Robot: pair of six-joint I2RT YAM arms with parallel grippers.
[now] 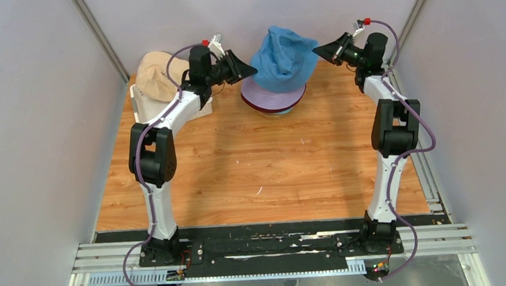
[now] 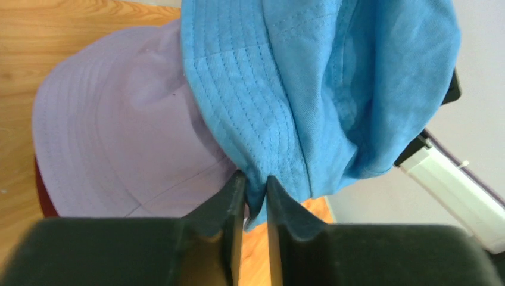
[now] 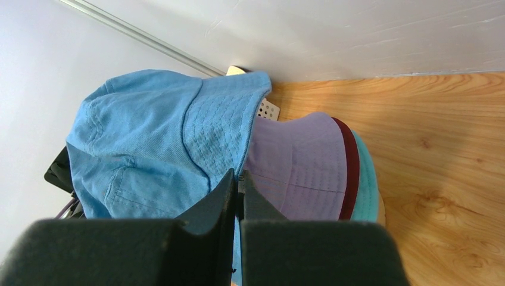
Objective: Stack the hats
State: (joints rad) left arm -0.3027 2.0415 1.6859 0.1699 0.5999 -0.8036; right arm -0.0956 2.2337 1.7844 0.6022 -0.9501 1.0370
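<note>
The blue hat hangs crumpled between both grippers, just above the hat pile at the back centre. My left gripper is shut on its brim from the left; the blue cloth is pinched between the fingertips. My right gripper is shut on the opposite brim edge, with the blue hat bunched behind it. The lavender hat tops the pile. Under it show the dark red brim and the teal brim. The beige hat lies at back left.
A white mesh basket stands at the back left under the beige hat, close behind my left arm. Grey walls close in the back and both sides. The wooden table stretches from the pile to the arm bases.
</note>
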